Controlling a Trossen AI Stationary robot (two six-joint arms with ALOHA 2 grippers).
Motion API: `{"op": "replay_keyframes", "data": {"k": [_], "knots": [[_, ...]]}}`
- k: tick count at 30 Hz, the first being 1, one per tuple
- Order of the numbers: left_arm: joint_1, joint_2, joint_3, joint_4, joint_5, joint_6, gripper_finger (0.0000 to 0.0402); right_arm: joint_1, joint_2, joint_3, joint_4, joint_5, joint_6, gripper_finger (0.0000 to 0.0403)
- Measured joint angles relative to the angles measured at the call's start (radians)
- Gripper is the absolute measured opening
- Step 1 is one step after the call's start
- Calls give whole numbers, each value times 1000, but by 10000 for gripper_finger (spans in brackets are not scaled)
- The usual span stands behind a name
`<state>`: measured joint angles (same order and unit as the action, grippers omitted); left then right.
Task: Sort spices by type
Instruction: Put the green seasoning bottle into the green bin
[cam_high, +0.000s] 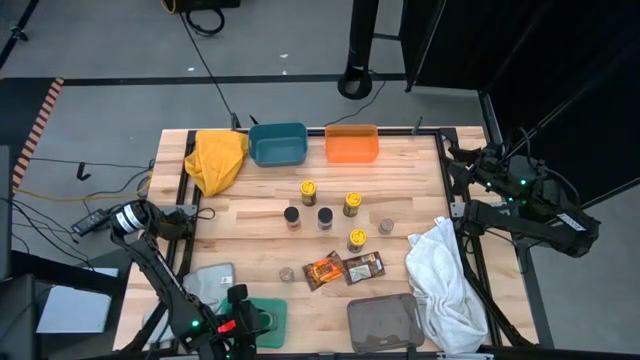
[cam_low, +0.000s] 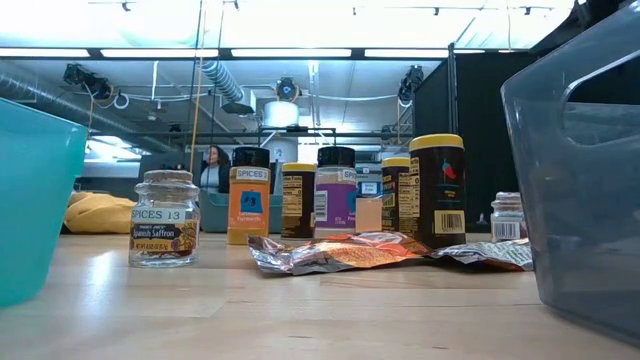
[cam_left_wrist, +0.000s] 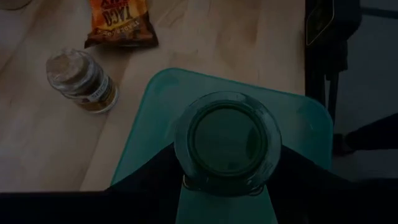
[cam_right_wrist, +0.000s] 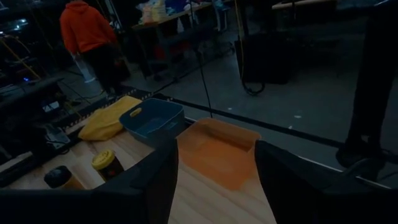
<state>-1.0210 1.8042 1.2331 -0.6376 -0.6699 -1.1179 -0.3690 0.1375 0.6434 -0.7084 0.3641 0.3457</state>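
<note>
My left gripper (cam_high: 243, 322) is at the table's near left, over a green bin (cam_high: 270, 318), shut on a clear glass spice jar. On the table's middle stand jars with yellow lids (cam_high: 308, 190), dark lids (cam_high: 292, 215) and clear-grey lids (cam_high: 386, 226). Another clear-lidded jar (cam_left_wrist: 81, 81) stands near the bin. An orange packet (cam_high: 323, 270) and a brown packet (cam_high: 364, 266) lie flat beside it. My right gripper (cam_right_wrist: 217, 186) waits open at the right edge, touching nothing. My left gripper pinches the clear jar between its two fingers (cam_left_wrist: 149, 183), which stand on opposite sides of the jar's body just under the lid (cam_left_wrist: 186, 182). The fingers slant downward from the left. The jar stands upright over the green bin's floor (cam_left_wrist: 161, 106); whether it rests there I cannot tell.
A blue bin (cam_high: 278, 143) and an orange bin (cam_high: 352, 143) stand at the far edge, with a yellow cloth (cam_high: 215, 160) to their left. A grey bin (cam_high: 385, 322) and a white cloth (cam_high: 445, 280) sit at the near right, a pale bin (cam_high: 208, 282) near left.
</note>
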Motion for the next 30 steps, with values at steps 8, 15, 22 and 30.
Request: {"op": "replay_keyframes", "data": {"k": [8,15,22,30], "knots": [[9,0,1,0,34,-19,229,0,0,0,0,-22,0,222],[36,0,26,-44,92,10,263,0,0,0,0,-104,-11,226],[39,0,78,-144,96,13,282,0,0,0,33,-104,-54,245],[39,0,146,-264,92,13,285,0,10,0,120,-97,-90,287]]}}
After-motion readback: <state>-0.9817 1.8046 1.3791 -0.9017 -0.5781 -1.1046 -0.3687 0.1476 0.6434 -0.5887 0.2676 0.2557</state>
